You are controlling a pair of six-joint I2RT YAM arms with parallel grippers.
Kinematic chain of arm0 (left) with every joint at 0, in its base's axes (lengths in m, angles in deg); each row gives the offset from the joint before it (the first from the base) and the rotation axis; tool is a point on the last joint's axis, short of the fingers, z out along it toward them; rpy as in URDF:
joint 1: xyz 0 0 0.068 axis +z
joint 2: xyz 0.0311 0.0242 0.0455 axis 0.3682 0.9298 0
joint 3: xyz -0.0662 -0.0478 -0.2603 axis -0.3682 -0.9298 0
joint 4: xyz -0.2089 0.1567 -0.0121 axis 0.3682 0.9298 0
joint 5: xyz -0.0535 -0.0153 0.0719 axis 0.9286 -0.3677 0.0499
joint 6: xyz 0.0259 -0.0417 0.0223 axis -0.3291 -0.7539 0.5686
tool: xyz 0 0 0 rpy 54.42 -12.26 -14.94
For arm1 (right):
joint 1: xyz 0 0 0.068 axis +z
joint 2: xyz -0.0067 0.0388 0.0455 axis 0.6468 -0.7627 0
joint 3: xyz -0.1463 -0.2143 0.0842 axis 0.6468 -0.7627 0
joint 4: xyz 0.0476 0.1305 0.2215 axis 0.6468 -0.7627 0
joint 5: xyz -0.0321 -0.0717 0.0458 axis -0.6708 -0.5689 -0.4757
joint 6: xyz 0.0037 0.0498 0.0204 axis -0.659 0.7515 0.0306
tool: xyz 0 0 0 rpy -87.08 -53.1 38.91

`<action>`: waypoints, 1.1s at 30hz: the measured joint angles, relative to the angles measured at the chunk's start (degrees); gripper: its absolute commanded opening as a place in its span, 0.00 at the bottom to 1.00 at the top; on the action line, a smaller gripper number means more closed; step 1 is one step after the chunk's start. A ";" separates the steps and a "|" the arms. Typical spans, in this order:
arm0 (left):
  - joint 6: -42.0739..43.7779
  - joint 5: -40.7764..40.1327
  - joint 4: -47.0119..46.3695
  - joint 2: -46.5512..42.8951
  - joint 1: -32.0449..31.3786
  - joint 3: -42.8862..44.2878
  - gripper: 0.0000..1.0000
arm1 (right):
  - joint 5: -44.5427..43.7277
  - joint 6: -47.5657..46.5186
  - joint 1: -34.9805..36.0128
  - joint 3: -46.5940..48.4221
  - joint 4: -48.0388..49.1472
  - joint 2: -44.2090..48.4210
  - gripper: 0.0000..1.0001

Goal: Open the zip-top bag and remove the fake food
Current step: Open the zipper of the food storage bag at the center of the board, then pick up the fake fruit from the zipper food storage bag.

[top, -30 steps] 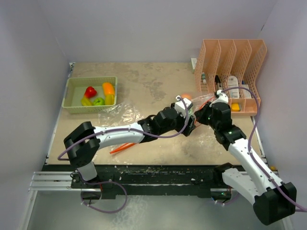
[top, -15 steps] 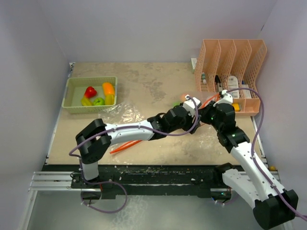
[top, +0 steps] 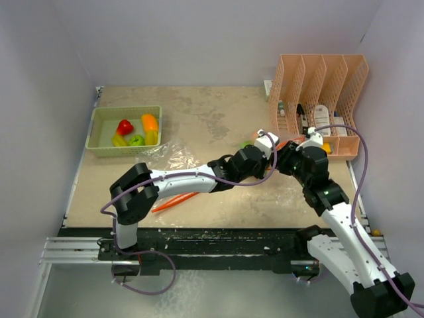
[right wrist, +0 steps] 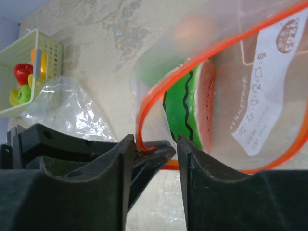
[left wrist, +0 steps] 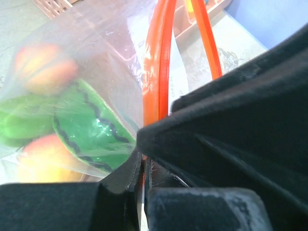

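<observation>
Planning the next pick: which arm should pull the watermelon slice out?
Right, probably: the right fingers stand open at the bag, facing the slice; the left fingers are shut on the rim.

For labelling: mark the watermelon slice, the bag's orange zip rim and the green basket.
watermelon slice (right wrist: 180, 110), right wrist view, on its green rind.
orange zip rim (left wrist: 154, 72), left wrist view, on its upright stretch.
green basket (top: 122, 152), top external view, on its near wall.
</observation>
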 measured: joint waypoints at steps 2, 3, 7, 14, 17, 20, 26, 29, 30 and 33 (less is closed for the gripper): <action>0.02 -0.87 0.00 0.00 0.02 0.00 0.00 | -0.44 -0.72 0.00 0.20 -1.81 0.79 0.52; 0.00 -1.18 0.02 0.00 0.04 0.00 0.00 | -1.09 -0.90 0.00 0.35 -2.86 1.38 0.52; 0.00 -2.01 0.02 0.00 0.22 0.09 0.00 | -4.46 -1.11 0.00 0.50 -6.19 5.66 0.40; -0.28 -2.93 0.02 0.00 0.22 0.09 0.00 | -6.16 -0.09 -0.15 -0.09 -5.55 4.85 0.00; -0.46 -3.04 0.02 0.00 0.22 0.04 0.00 | -5.66 -0.04 -0.66 -0.70 -2.82 1.60 0.00; -0.55 -3.15 0.02 -0.37 0.22 -0.59 0.00 | -3.54 -0.07 -1.95 -1.14 2.45 -3.80 0.00; -0.92 -3.85 0.11 -2.58 0.22 -2.36 0.00 | 3.34 0.68 -6.82 -5.73 14.14 -14.99 0.22; -1.09 -4.17 0.04 -3.04 0.22 -2.36 0.00 | 6.62 1.31 -7.91 -8.15 19.45 -19.85 0.55; -1.11 -4.24 0.04 -3.04 0.22 -2.36 0.00 | 7.72 1.33 -7.98 -8.52 20.96 -21.31 0.63; -1.57 -4.39 0.20 -3.04 0.24 -2.36 0.00 | 11.04 0.48 -8.00 -8.98 25.42 -25.73 0.69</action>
